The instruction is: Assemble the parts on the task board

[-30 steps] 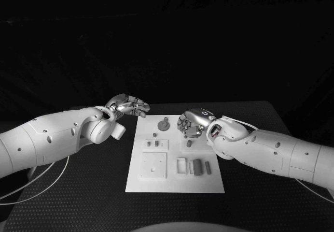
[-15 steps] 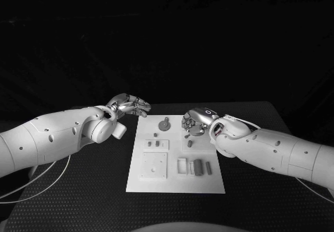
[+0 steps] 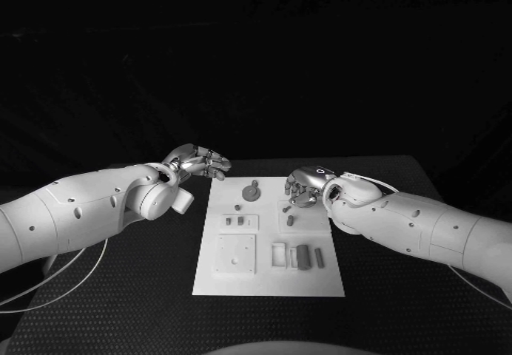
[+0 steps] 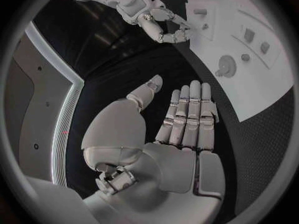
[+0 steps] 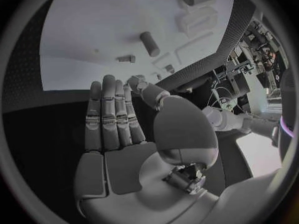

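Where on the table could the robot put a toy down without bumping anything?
Bare black table lies left of the board and on its right too, near the front edge. The board's front strip is bare. It gets crowded farther back, where the parts, the left hand and the right hand are.

A white board (image 3: 269,244) lies in the middle of the dark tabletop (image 3: 384,296). The left hand (image 3: 197,161) hovers just off the board's far left corner, fingers apart, holding nothing. The right hand (image 3: 304,186) hangs over the board's far right part, fingers pointing down, nothing visibly in them. On the board, a round disc part (image 3: 251,192) sits near the far end, a small peg (image 3: 288,219) stands just below the right hand, two small pieces (image 3: 237,219) sit in a raised block, a square plate (image 3: 234,254) lies at the near left, and bars (image 3: 300,256) lie flat at the near right.
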You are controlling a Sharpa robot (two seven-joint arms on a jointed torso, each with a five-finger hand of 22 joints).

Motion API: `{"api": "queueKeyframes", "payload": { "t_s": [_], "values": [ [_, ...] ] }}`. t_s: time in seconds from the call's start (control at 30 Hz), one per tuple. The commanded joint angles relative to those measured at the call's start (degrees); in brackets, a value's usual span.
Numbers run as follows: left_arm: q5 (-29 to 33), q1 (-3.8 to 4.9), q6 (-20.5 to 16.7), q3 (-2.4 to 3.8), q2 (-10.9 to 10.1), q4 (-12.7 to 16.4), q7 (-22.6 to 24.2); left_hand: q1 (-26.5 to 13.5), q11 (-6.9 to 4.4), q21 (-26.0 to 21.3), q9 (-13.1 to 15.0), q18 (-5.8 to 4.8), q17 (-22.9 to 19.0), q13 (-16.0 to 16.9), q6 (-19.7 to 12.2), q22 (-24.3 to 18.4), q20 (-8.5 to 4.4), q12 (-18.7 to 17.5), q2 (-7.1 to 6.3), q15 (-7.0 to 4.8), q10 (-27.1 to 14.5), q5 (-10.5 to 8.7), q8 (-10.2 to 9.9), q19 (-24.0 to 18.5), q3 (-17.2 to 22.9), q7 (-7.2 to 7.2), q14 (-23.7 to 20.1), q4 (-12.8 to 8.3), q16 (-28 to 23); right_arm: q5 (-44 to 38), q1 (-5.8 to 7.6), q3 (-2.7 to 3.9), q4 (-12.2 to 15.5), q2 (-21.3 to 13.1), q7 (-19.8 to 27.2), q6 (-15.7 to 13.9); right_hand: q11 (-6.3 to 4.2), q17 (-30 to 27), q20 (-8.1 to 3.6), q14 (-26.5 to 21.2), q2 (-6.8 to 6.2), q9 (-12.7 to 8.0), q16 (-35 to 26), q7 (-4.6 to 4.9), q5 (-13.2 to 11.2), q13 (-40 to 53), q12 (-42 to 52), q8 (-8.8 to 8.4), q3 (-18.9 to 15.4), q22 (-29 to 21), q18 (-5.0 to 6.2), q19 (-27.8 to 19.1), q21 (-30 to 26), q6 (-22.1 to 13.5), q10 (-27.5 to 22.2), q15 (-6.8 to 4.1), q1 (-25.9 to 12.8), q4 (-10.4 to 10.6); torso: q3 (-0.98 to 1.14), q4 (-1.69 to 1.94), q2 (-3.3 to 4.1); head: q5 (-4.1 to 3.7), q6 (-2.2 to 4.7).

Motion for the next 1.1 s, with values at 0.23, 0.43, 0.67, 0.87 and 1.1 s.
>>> {"api": "queueKeyframes", "payload": {
  "t_s": [0.23, 0.43, 0.67, 0.87, 1.1],
  "values": [
    [0.4, 0.08, 0.4, 0.04, 0.5, -0.2, 0.3, -0.3, 0.39, 0.2, -0.1, 0.52, 0.1, -0.1, 0.0, -0.2, 0.22, 0.1, -0.03, 0.18, 0.0, -0.14, 0.4, 0.2, -0.2, 0.18, 0.2, 0.0, -0.3, -4.6, -0.02, -1.60, -3.8, 2.1, 2.8, 4.0, -0.34, 0.0, 0.14, -0.8, -1.49, 0.1, 0.0, 0.05, 0.1, 1.5, 0.3, -0.41, -0.3, 1.5, 0.20, -0.6, 0.1, -0.7, 0.3, 0.05, 0.4, -0.1, -0.01, 0.10, 0.05, 0.24, -0.28],
    [0.4, 0.08, 0.4, 0.04, 0.7, -0.1, 0.3, -0.3, 0.38, 0.2, -0.1, 0.53, 0.2, -0.1, -0.1, -0.2, 0.22, 0.1, -0.03, 0.18, 0.0, -0.14, 0.4, 0.2, -0.2, 0.19, 0.2, 0.0, -0.3, -4.6, -0.04, -3.07, -6.3, 3.1, 4.1, 5.0, -1.89, 3.8, -0.47, -1.3, -1.59, 0.6, 6.7, -0.10, 0.0, 11.7, 5.1, -0.54, -1.6, 1.6, 0.29, 0.7, 3.2, -0.3, 0.2, -1.06, 1.1, 0.7, -0.02, 0.06, 0.03, 0.24, -0.35],
    [0.4, 0.08, 0.5, 0.04, 0.8, 0.2, 0.4, -0.2, 0.38, 0.2, -0.1, 0.53, 0.2, -0.1, -0.1, -0.3, 0.22, 0.1, -0.01, 0.18, 0.0, -0.13, 0.4, 0.2, -0.2, 0.19, 0.2, 0.0, -0.3, -4.3, -0.11, -3.60, -7.5, 4.1, 5.2, 5.2, -3.18, 7.9, -1.82, -4.5, -0.82, 1.5, 20.9, -0.53, 0.1, 33.2, 14.8, -0.64, -1.4, 1.6, 0.06, 0.7, 11.6, 0.6, -5.2, -2.89, 0.8, 1.2, -0.03, 0.02, 0.04, 0.27, -0.46],
    [0.4, 0.08, 0.6, 0.04, 0.9, 0.6, 0.4, -0.2, 0.39, 0.2, -0.1, 0.53, 0.3, -0.2, -0.1, -0.3, 0.22, 0.1, 0.00, 0.18, 0.0, -0.13, 0.4, 0.2, -0.2, 0.20, 0.2, 0.0, -0.4, -3.6, -0.17, -3.65, -7.5, 4.6, 5.9, 4.2, -3.36, 7.3, -1.99, -5.3, 0.09, 1.7, 24.4, -0.56, 0.1, 36.9, 16.0, -0.90, -1.0, 1.6, 0.17, 0.2, 14.4, 0.5, -5.7, -3.27, 0.5, 1.3, -0.07, 0.04, 0.03, 0.25, -0.51],
    [0.4, 0.08, 0.7, 0.04, 0.9, 0.9, 0.4, -0.3, 0.39, 0.2, -0.1, 0.53, 0.3, -0.2, -0.1, -0.4, 0.22, 0.1, 0.02, 0.18, 0.1, -0.14, 0.4, 0.2, -0.2, 0.21, 0.2, 0.1, -0.4, -3.3, -0.31, -3.71, -7.8, 5.1, 6.1, 5.2, -3.35, 6.6, -2.02, -5.6, 0.97, 1.7, 26.1, -0.42, 0.1, 38.3, 16.3, -1.34, -0.8, 1.6, 0.26, -0.1, 15.8, 0.0, -5.7, -3.41, 0.2, 1.4, -0.10, 0.04, 0.00, 0.37, -0.61]
  ]
}}
